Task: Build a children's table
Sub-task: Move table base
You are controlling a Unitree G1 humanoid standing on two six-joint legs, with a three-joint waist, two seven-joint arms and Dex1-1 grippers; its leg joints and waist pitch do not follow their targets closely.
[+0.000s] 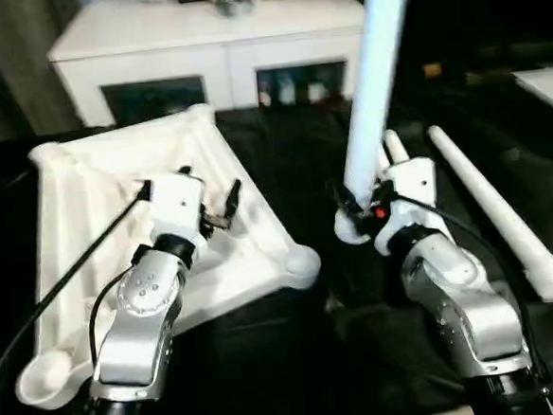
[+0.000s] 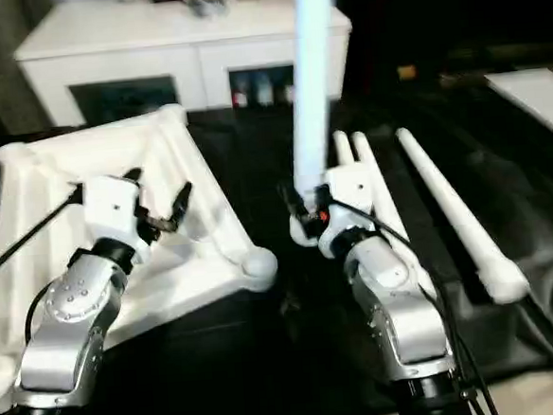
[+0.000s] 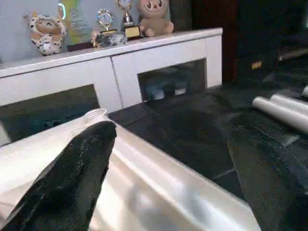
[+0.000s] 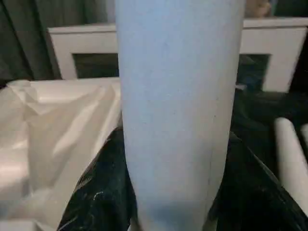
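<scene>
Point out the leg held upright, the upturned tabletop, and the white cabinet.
held leg (image 1: 374, 87), left eye view, middle of its shaft.
tabletop (image 1: 76, 198), left eye view, ribbed underside.
white cabinet (image 1: 198, 28), left eye view, its top.

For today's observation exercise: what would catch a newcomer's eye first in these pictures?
First, the long white leg standing nearly upright in the right hand, rising out of the picture's top. Next, the upturned white tabletop tilted on the dark surface at left, with the open left hand above its ribbed underside. More legs lie to the right.
</scene>
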